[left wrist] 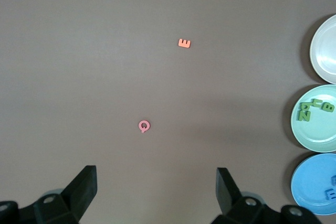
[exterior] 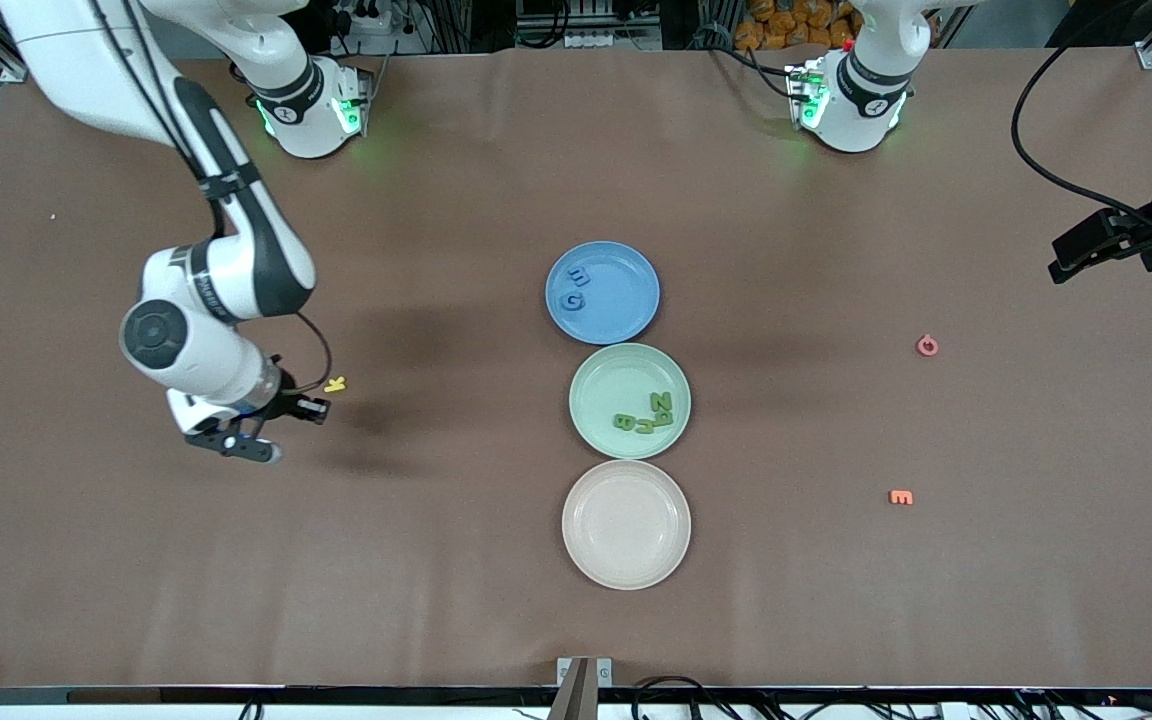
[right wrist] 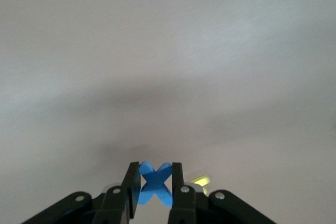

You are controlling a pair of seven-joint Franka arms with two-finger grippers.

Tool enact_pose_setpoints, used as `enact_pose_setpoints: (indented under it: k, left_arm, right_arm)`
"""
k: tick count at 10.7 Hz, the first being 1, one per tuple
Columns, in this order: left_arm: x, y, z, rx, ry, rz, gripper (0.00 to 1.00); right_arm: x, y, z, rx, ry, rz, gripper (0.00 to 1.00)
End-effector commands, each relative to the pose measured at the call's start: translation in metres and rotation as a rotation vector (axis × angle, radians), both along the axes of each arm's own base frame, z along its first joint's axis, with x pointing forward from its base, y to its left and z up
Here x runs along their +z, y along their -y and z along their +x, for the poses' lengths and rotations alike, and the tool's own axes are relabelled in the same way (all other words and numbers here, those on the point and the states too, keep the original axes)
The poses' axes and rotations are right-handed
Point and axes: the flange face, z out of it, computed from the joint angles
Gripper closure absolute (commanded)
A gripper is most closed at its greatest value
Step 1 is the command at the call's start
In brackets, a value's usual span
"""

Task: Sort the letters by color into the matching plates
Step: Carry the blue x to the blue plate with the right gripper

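Right claw [right wrist: 156, 184] pinches a blue X [right wrist: 155, 183]; it needs carrying to the blue plate [exterior: 626, 315]. Left claw [left wrist: 156, 188] waits, spread wide, empty.

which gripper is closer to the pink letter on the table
The left one. The left gripper hangs open toward the left arm's end of the table, with the pink letter close by. The right gripper, holding a blue letter, is at the right arm's end.

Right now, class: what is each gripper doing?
Left gripper: open, empty, over bare table near the pink letter.
Right gripper: shut on a blue letter X, beside the yellow letter.
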Motion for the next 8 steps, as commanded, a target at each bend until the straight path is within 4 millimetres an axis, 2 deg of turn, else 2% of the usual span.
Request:
enact_pose_setpoints:
  k: [1, 5, 6, 8]
  left_arm:
    - [0.004, -0.002, -0.007, -0.013, -0.004, -0.011, 0.00]
    - [0.004, -0.003, -0.007, -0.011, -0.004, -0.011, 0.00]
    - [0.003, -0.003, -0.006, -0.011, -0.006, -0.011, 0.00]
    - [0.003, -0.002, -0.006, -0.013, -0.006, -0.011, 0.00]
  right_arm:
    - [0.012, -0.091, -0.028, -0.041, -0.009, 0.015, 0.91]
    - [0.005, -0.219, -0.090, 0.050, -0.025, 0.014, 0.91]
    - [0.005, -0.248, -0.107, 0.088, -0.025, 0.014, 0.91]
    - [-0.007, -0.294, -0.126, 0.108, -0.031, 0.014, 0.90]
